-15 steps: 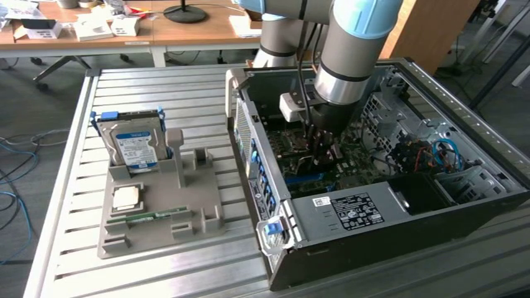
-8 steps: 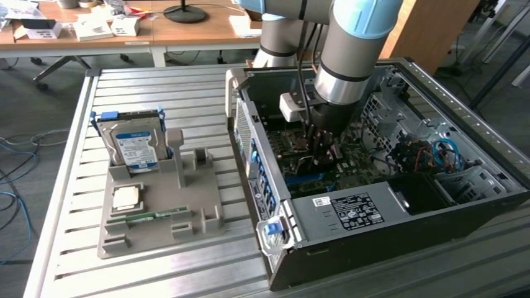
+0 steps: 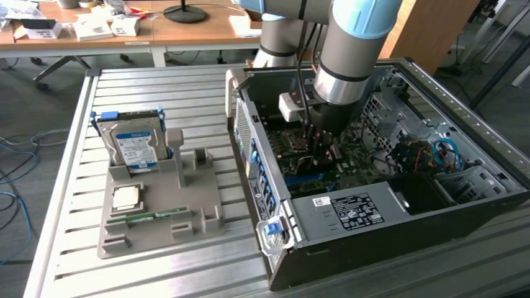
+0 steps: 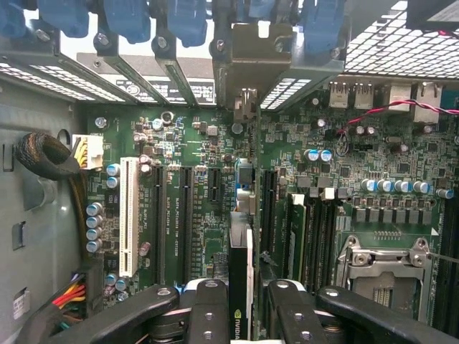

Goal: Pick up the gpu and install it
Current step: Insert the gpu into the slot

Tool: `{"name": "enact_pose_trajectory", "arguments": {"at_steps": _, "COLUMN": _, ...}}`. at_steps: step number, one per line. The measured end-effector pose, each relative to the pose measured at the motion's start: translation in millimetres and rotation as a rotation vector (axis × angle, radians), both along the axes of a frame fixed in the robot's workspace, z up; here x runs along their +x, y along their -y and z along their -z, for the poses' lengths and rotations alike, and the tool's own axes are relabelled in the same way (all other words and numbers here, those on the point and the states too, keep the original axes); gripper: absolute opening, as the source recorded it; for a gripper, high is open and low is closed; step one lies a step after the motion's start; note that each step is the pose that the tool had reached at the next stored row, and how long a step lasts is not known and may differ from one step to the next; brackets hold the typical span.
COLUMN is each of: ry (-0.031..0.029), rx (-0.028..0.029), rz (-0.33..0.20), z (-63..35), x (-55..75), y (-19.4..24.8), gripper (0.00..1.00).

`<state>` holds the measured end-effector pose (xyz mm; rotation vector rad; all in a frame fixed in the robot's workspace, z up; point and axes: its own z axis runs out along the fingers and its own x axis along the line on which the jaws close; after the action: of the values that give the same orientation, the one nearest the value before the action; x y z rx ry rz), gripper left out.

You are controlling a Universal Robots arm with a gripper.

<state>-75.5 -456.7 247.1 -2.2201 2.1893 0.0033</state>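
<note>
My gripper (image 3: 319, 148) reaches down into the open computer case (image 3: 463, 186), just above the motherboard (image 3: 352, 158). In the wrist view my gripper (image 4: 240, 315) is shut on the gpu (image 4: 241, 258), a thin dark card seen edge-on between the black fingers (image 4: 208, 308). A green logo shows on the card's edge. Its silvery metal end bracket (image 4: 247, 61) sits at the case's rear slot row. The card runs along the board between the long black expansion slots (image 4: 185, 215). Whether its edge sits in a slot is hidden.
A grey fixture (image 3: 195, 205) on the slatted table holds a hard drive (image 3: 136, 146), a processor chip (image 3: 126, 197) and a green memory stick (image 3: 149, 216). Inside the case are a white slot (image 4: 129, 215), the processor socket (image 4: 387, 265), cable bundles (image 4: 50, 161) and blue bracket clips (image 4: 186, 18).
</note>
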Motion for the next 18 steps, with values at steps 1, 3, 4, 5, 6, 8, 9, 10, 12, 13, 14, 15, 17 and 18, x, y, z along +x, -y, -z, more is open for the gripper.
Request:
{"name": "enact_pose_trajectory", "arguments": {"at_steps": 1, "ry": 0.0000, "rx": -0.0001, "rz": 0.004, "z": 0.0, "x": 0.0, "y": 0.0, "gripper": 0.26}}
{"name": "enact_pose_trajectory", "arguments": {"at_steps": 3, "ry": 0.0000, "rx": 0.0000, "rz": 0.008, "z": 0.0, "x": 0.0, "y": 0.0, "gripper": 0.26}}
{"name": "enact_pose_trajectory", "arguments": {"at_steps": 4, "ry": 0.0001, "rx": 0.0000, "rz": 0.008, "z": 0.0, "x": -0.1, "y": 0.0, "gripper": 0.26}}
{"name": "enact_pose_trajectory", "arguments": {"at_steps": 5, "ry": 0.0001, "rx": -0.0001, "rz": 0.008, "z": 0.0, "x": -0.3, "y": 0.0, "gripper": 0.26}}
{"name": "enact_pose_trajectory", "arguments": {"at_steps": 6, "ry": 0.0002, "rx": -0.0001, "rz": 0.008, "z": 0.0, "x": -0.6, "y": 0.0, "gripper": 0.26}}
{"name": "enact_pose_trajectory", "arguments": {"at_steps": 8, "ry": 0.0001, "rx": 0.0000, "rz": 0.009, "z": 0.0, "x": -1.2, "y": 0.0, "gripper": 0.26}}
{"name": "enact_pose_trajectory", "arguments": {"at_steps": 9, "ry": 0.0001, "rx": 0.0000, "rz": 0.009, "z": 0.0, "x": -1.3, "y": 0.0, "gripper": 0.26}}
{"name": "enact_pose_trajectory", "arguments": {"at_steps": 10, "ry": 0.0000, "rx": 0.0000, "rz": 0.009, "z": 0.0, "x": -1.4, "y": 0.0, "gripper": 0.26}}
{"name": "enact_pose_trajectory", "arguments": {"at_steps": 12, "ry": 0.0002, "rx": 0.0000, "rz": 0.010, "z": 0.0, "x": -1.8, "y": 0.0, "gripper": 0.26}}
{"name": "enact_pose_trajectory", "arguments": {"at_steps": 13, "ry": 0.0001, "rx": 0.0000, "rz": 0.010, "z": 0.0, "x": -2.0, "y": 0.0, "gripper": 0.26}}
{"name": "enact_pose_trajectory", "arguments": {"at_steps": 14, "ry": 0.0002, "rx": 0.0000, "rz": 0.010, "z": 0.0, "x": -2.1, "y": 0.0, "gripper": 0.26}}
{"name": "enact_pose_trajectory", "arguments": {"at_steps": 15, "ry": 0.0002, "rx": 0.0000, "rz": 0.010, "z": 0.0, "x": -2.1, "y": 0.0, "gripper": 0.26}}
{"name": "enact_pose_trajectory", "arguments": {"at_steps": 17, "ry": 0.0002, "rx": 0.0000, "rz": 0.010, "z": 0.0, "x": -2.2, "y": 0.0, "gripper": 0.26}}
{"name": "enact_pose_trajectory", "arguments": {"at_steps": 18, "ry": 0.0003, "rx": 0.0000, "rz": 0.010, "z": 0.0, "x": -2.2, "y": 0.0, "gripper": 0.26}}
